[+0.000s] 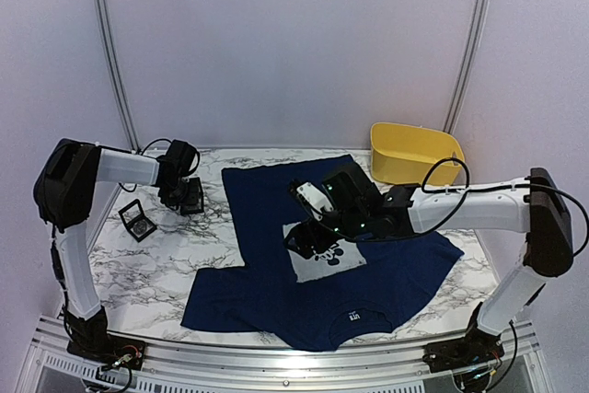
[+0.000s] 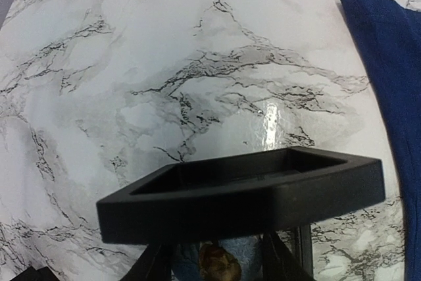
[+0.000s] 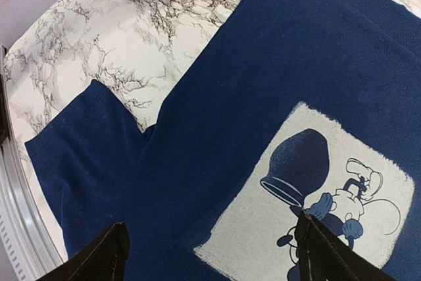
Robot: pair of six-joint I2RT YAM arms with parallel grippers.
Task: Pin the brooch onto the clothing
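- The right tool (image 3: 215, 255) hangs just above the T-shirt (image 1: 276, 273). Its fingers are spread wide with nothing between them, probably ready to steady the cloth beside the print (image 1: 328, 250).
- The T-shirt lies flat and chest-up on the tabletop (image 1: 156, 273), so its front is offered for pinning. The neck label (image 1: 352, 317) points to the near edge and the hem lies far, so the long axis runs near to far, leaning left at the far end.
- Farther left, a black square piece (image 1: 138, 220) lies alone on the marble.
- Just beyond it, the left tool (image 2: 216, 269) sits at a small black box (image 1: 190, 196). Its fingers stand apart around a small gold-and-blue thing, probably the brooch (image 2: 222, 260). The box wall hides most of it, so I cannot tell whether it is clamped.
- The brooch is well apart from the T-shirt, so pinning looks not yet begun.
- Farthest, a yellow bin (image 1: 416, 152) stands past the hem.
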